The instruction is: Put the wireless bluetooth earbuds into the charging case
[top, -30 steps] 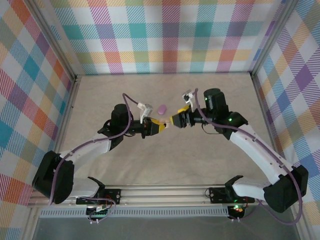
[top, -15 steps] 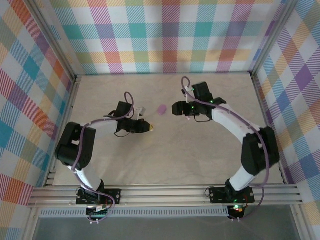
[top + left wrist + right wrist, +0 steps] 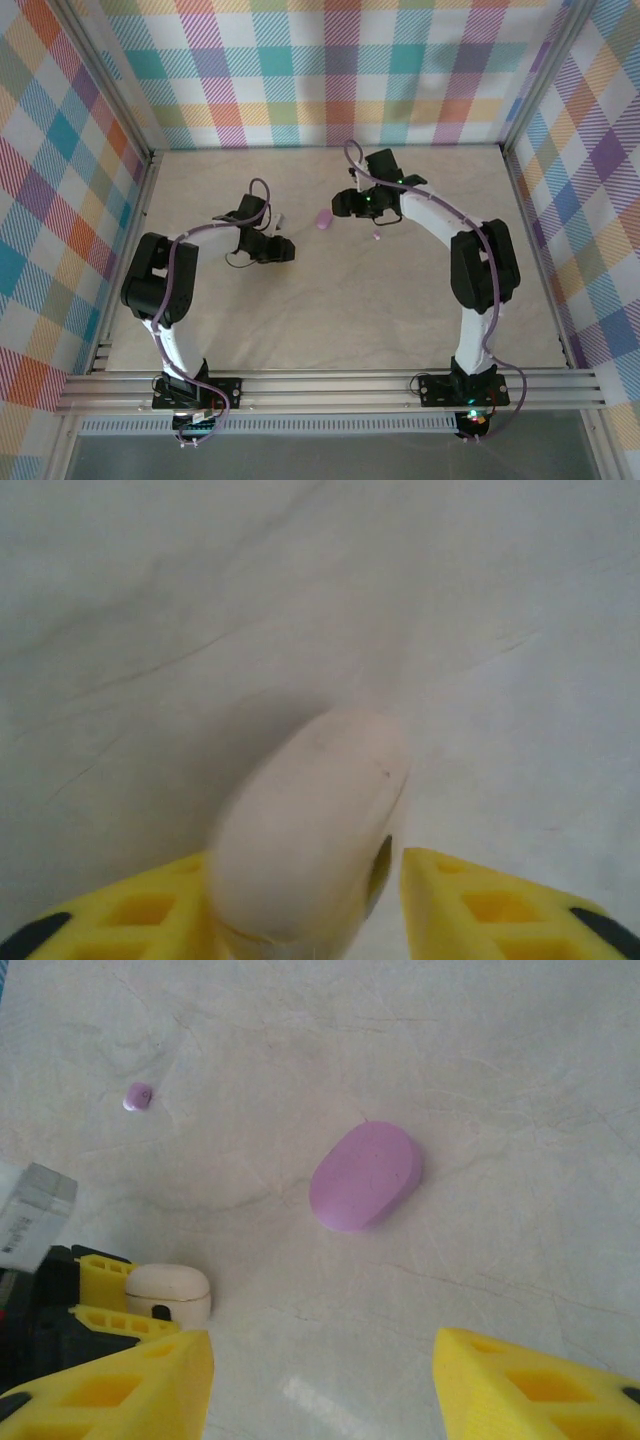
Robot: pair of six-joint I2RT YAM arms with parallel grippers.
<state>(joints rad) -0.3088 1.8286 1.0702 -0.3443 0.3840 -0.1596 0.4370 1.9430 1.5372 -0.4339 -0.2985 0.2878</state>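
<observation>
A: How do the left jaws stand?

B: Opening around the cream case (image 3: 310, 820), with 1 yellow finger (image 3: 140, 920) on each side of it. The right wrist view shows that case (image 3: 168, 1293) resting on the counter (image 3: 520, 1070) between them. The jaws look to be letting go of the case to leave it on the counter.

A: And the right jaws?

B: Wide open, with nothing between them. The purple case (image 3: 365, 1175) lies on the counter ahead of them. Spread that far, they look ready to come down on something.

A: Where are the earbuds?

B: 1 purple bud (image 3: 138, 1096) lies loose on the counter, apart from both cases. From above, a tiny purple dot (image 3: 376, 236) sits just beside the right arm (image 3: 430, 210). Whether it is that same bud cannot be told. The purple case (image 3: 321, 221) lies between the 2 sets of jaws.

A: Is either case open?

B: Both look like smooth, shut ovals, though the cream one is blurred close up. So by this judgement nothing is loaded yet. A lid has to be lifted first, and a bud that small will be easy to fumble or flick away.
</observation>
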